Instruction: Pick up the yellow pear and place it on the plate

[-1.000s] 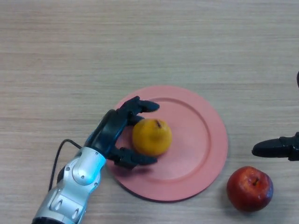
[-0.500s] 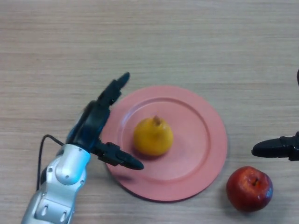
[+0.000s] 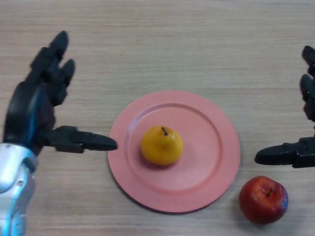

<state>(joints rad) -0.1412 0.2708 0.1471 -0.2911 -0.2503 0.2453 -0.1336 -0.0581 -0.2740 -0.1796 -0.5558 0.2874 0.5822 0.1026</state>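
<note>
The yellow pear (image 3: 161, 145) stands upright, stem up, near the middle of the pink plate (image 3: 211, 162). My left hand (image 3: 34, 108) is raised at the left, clear of the plate, open with fingers straight and its thumb pointing toward the plate's left rim. At the right edge my right hand (image 3: 300, 147) shows open, its thumb stretched out above the apple and its fingers pointing up the frame. Neither hand touches the pear.
A red apple (image 3: 263, 199) lies on the wooden table (image 3: 157, 44) just off the plate's lower right rim, below my right thumb.
My left hand let go of the pear, opened, and drew back up and to the left off the plate. The pear stays on the plate. My right hand has come slightly further into view.
</note>
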